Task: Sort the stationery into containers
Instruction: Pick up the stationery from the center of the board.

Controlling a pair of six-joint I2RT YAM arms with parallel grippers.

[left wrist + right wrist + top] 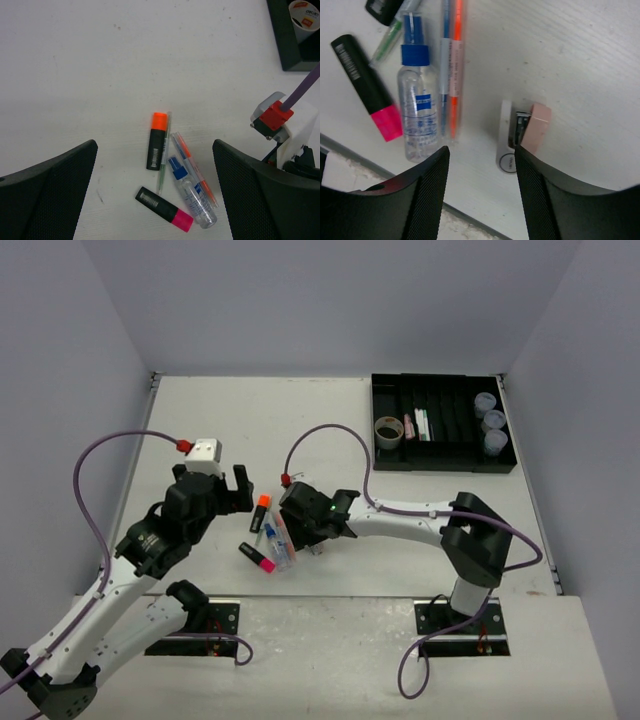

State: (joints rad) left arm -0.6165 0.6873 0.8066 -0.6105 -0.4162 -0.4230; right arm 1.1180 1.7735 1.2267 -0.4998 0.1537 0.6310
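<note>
The white table carries everything. The black tray sits well beyond the right gripper, at the table's far right corner, far from both hands. In its compartments are a tape roll, at the end nearer the grippers, and three tubs in a row at the other end.

The left gripper has its jaws spread wide and holds nothing. The loose stationery lies on the table between its fingers and just ahead of them. The right gripper's jaws stand partly apart, gripping nothing.

In the right wrist view, a clear spray bottle lies just off its left finger. A pink highlighter lies beyond the bottle. An orange highlighter lies farthest from the right gripper.

A green pen runs beside the orange highlighter. Orange and blue pens lie together against the bottle.

A small pink-and-white stapler rests at the tip of the right gripper's right finger. Whether they touch, I cannot tell.
</note>
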